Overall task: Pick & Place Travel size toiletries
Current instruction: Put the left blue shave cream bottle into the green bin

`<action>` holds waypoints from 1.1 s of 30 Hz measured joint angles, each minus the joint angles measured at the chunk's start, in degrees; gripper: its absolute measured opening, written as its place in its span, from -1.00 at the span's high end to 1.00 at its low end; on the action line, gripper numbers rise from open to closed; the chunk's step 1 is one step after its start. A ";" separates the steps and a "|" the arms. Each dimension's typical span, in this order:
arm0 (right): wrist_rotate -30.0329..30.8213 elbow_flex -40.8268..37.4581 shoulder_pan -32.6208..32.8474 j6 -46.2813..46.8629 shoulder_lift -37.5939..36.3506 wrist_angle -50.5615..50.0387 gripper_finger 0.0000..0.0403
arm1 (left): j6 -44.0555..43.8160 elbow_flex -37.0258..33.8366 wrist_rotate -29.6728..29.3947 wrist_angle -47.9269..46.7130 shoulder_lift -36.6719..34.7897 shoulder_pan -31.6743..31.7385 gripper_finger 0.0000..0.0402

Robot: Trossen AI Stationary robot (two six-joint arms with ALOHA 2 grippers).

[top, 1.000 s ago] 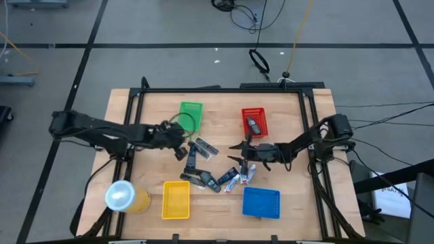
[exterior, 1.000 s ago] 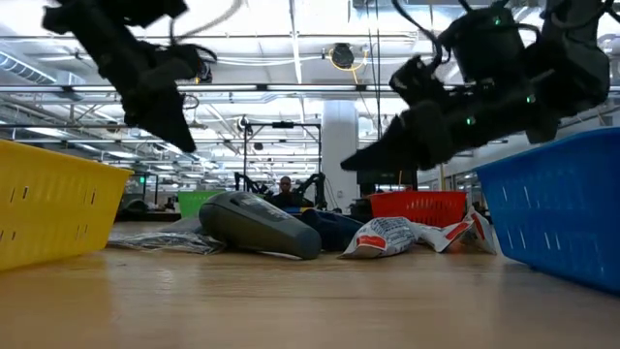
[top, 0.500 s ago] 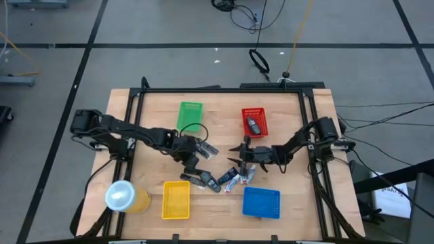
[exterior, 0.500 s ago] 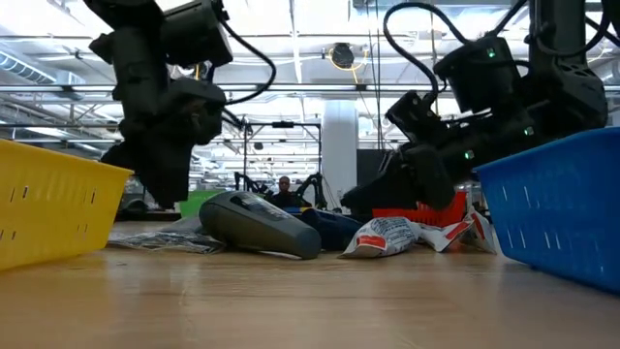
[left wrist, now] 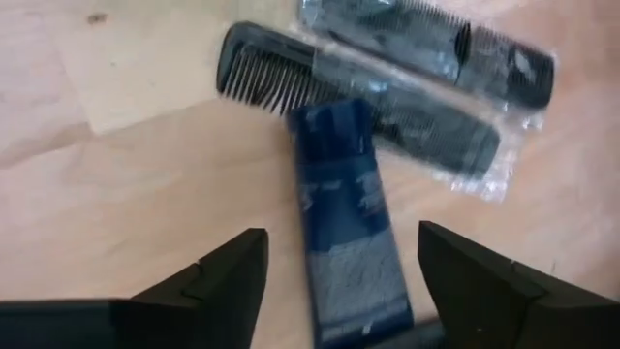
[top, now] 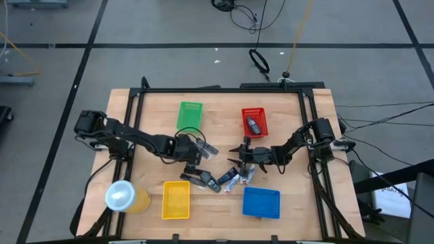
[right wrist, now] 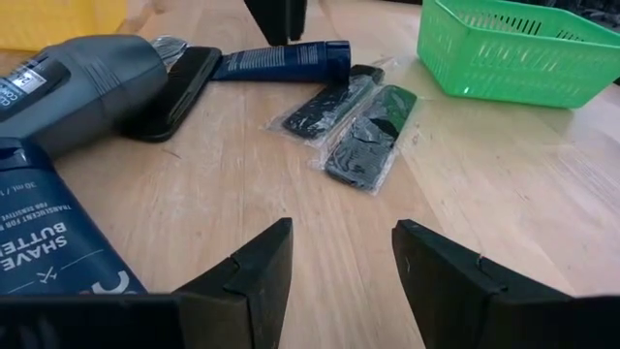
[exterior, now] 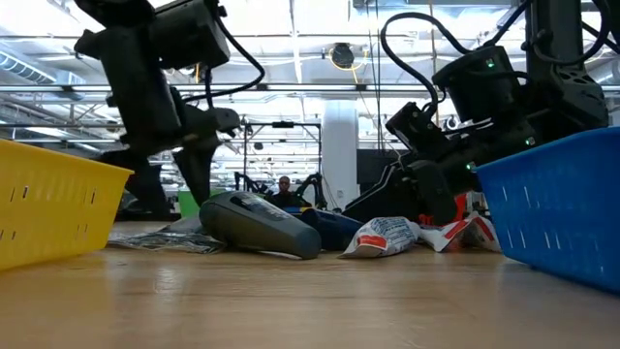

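The green plastic basket (right wrist: 509, 48) sits well beyond the right gripper (right wrist: 334, 267), whose jaws are spread over bare wood, with the grey oblong shaver (right wrist: 73, 82) off to one side. The left gripper (left wrist: 339, 276) also has its jaws wide apart, with the dark blue flat tube (left wrist: 344, 223) lying between them, one end touching two bagged black combs (left wrist: 387, 107) just ahead.

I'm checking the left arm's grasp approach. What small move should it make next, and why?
Probably lower the left gripper and shut it on the dark blue tube. Its open fingers already straddle the tube, which lies flat on the table with one end touching a wrapped black comb.
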 joint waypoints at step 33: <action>0.00 -0.07 0.00 0.00 0.04 0.01 0.15 | 8.32 -0.14 6.00 5.96 -11.54 2.09 0.49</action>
